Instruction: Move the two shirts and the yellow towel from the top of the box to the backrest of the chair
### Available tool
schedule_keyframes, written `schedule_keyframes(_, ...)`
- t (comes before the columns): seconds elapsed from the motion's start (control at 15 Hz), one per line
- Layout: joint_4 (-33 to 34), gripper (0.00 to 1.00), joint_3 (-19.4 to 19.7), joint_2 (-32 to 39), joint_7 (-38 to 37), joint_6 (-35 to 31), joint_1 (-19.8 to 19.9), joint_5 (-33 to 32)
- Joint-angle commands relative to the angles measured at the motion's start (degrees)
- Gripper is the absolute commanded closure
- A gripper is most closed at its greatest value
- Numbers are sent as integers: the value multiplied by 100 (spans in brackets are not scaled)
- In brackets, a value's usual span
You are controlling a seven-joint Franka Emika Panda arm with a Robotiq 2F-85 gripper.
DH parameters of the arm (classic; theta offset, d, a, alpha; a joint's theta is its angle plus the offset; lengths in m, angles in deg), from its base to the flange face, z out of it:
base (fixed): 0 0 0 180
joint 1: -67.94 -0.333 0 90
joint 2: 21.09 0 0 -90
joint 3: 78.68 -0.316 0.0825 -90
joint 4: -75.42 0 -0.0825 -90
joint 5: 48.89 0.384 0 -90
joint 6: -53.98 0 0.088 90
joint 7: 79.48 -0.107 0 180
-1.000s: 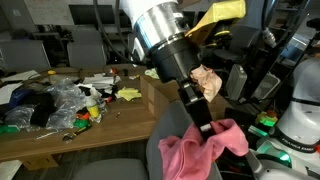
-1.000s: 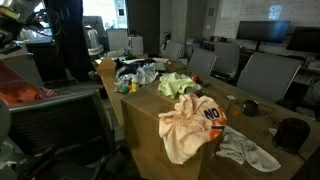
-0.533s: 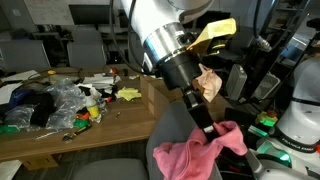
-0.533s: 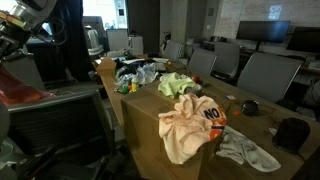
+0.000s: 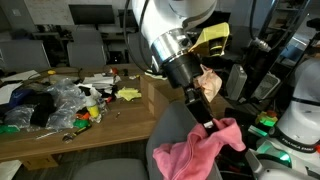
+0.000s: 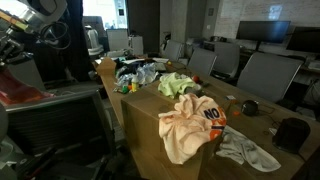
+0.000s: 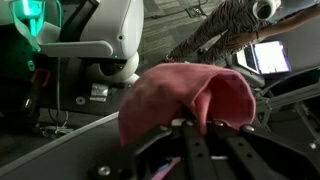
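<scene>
Above the chair backrest [image 5: 165, 128], the gripper [image 5: 213, 128] is clamped tight on the pink shirt [image 5: 195, 152]. A cluttered table [image 5: 60, 140] stands close beside the chair.

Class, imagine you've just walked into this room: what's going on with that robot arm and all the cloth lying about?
The robot arm's tool is closed on a pink shirt and holds it at the grey chair backrest, where the cloth drapes down. In an exterior view, a cream and orange shirt hangs over the edge of the brown box, and a yellow-green towel lies further back on the same surface. So one piece is at the chair and three are not yet moved.
</scene>
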Motion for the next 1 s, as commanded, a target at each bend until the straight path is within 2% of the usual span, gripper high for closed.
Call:
schedule_keyframes(0.0,-280,98,67,-390,2,-15,72,77)
schedule_keyframes(0.93,-1611,98,-43,-1411,2,-127,7,-56)
